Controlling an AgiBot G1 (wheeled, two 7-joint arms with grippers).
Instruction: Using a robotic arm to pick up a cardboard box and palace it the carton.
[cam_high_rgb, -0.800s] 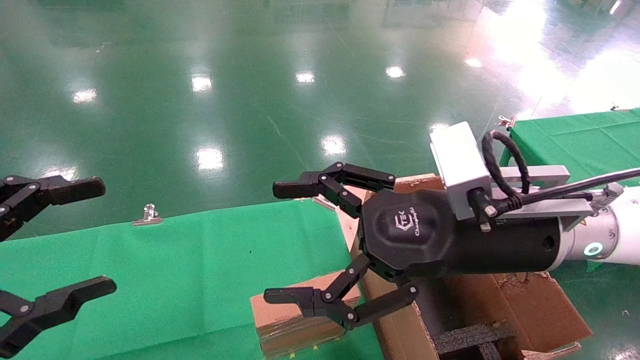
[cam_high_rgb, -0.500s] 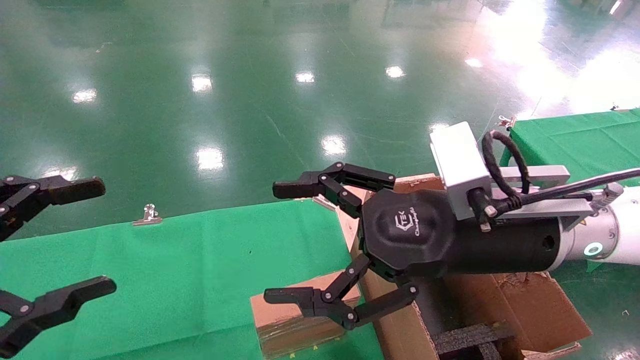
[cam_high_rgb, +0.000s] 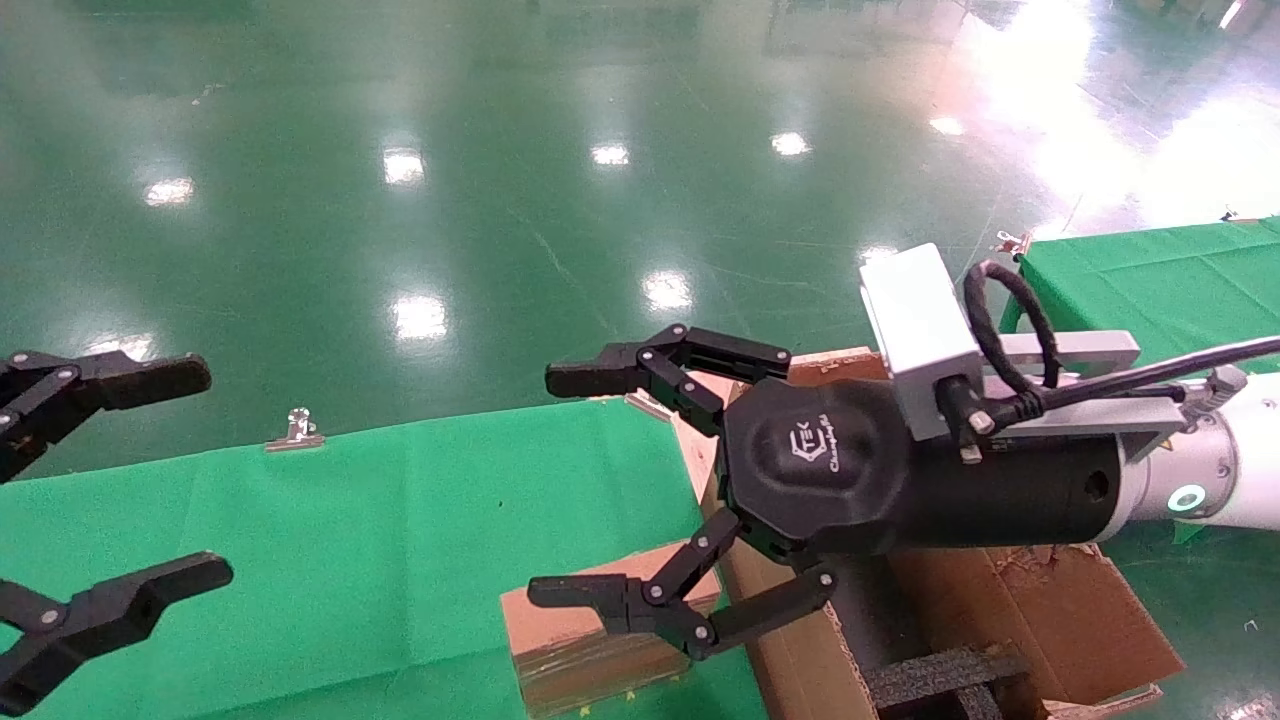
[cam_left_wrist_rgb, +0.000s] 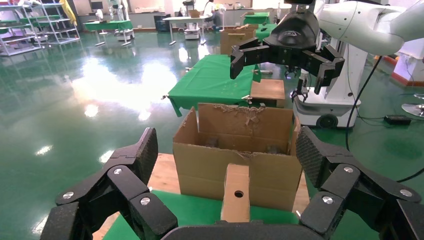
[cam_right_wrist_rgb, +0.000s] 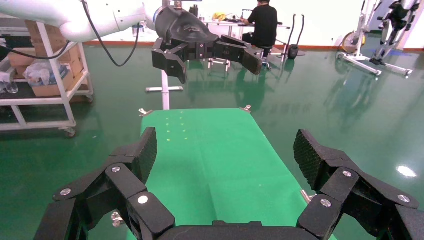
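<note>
Sitting untouched near the right end of the green tabletop (cam_high_rgb: 350, 520), the box (cam_high_rgb: 570, 640) has yet to be picked up, so the whole task remains: grasp, lift, carry into the carton (cam_high_rgb: 1050, 610). That carton stands just beside the tabletop's right edge, flaps up, black foam inside. The right hand (cam_high_rgb: 590, 490) hangs above the box with its fingers spread wide and nothing between them; the box lies below its lower finger. The left hand (cam_high_rgb: 150, 470), also spread wide and empty, hovers over the tabletop's left end.
</note>
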